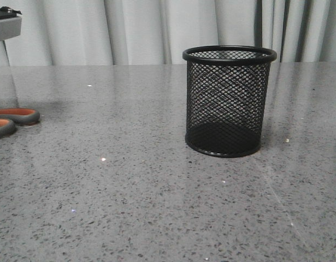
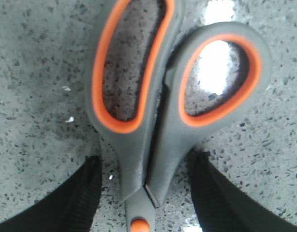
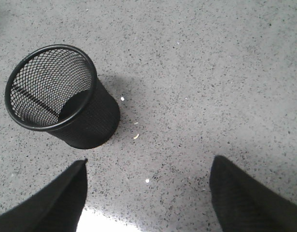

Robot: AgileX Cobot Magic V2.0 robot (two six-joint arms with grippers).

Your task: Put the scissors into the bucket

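Left jaws spread astride the scissors (image 2: 153, 111) — bucket (image 1: 229, 101) upright, well apart

Black wire-mesh bucket (image 1: 229, 101), glossy speckled stone table (image 1: 129, 191)

Grey speckled stone worktop (image 1: 129, 196) fills the front view, glossy, catching small glints of light. Standing upright on it, right of centre, at about two o'clock, the black wire-mesh bucket (image 1: 229, 101) rests on its solid round base. Far out at nine o'clock, the scissors (image 1: 12, 121) lie flat, only their orange-lined handle loops showing at the edge, well apart from the bucket.
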